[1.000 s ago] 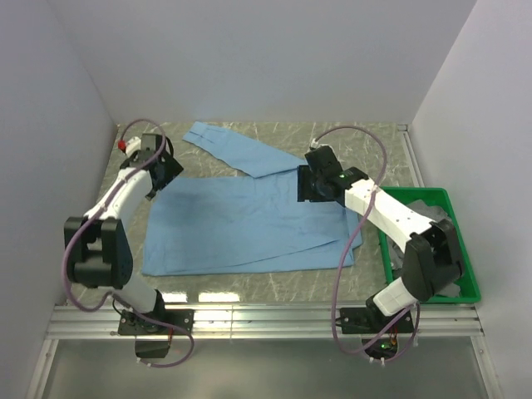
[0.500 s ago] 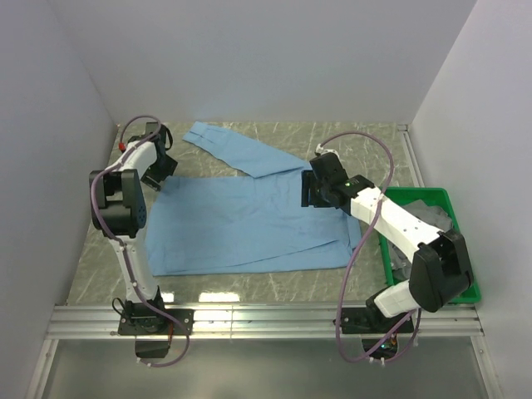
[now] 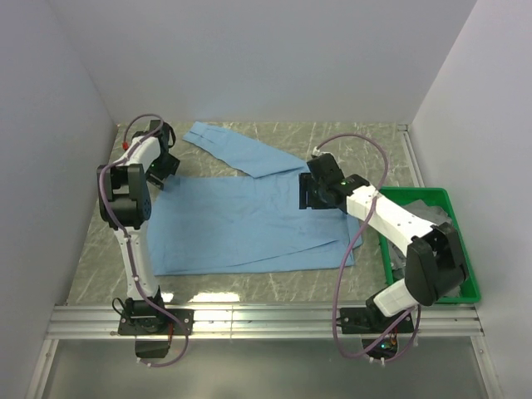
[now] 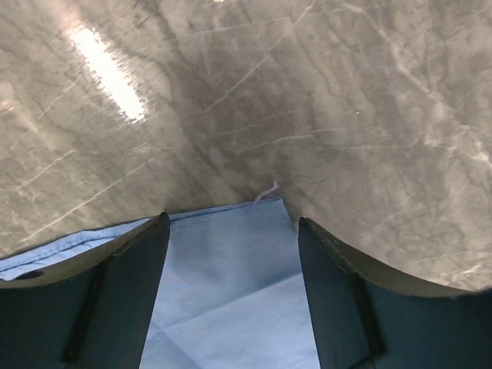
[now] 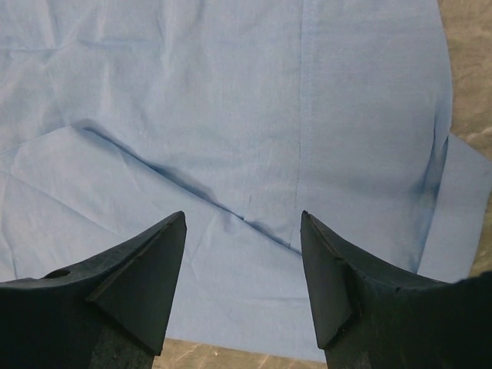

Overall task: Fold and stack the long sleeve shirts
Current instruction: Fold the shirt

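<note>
A light blue long sleeve shirt (image 3: 241, 220) lies spread flat on the marble table, one sleeve (image 3: 237, 150) stretching to the far left. My left gripper (image 3: 160, 169) is open at the shirt's far left corner; in the left wrist view that corner (image 4: 231, 261) lies between the open fingers (image 4: 127, 261). My right gripper (image 3: 309, 191) is open over the shirt's far right part; the right wrist view shows creased blue cloth (image 5: 231, 138) between and beyond its open fingers (image 5: 146, 269).
A green bin (image 3: 453, 287) holding grey cloth (image 3: 436, 216) stands at the right edge, beside the right arm. White walls close in the left, back and right. A metal rail (image 3: 266, 320) runs along the near edge.
The left arm has come down and back toward the far left corner of the shirt. The right gripper shifted slightly right, then back left over the shirt.
</note>
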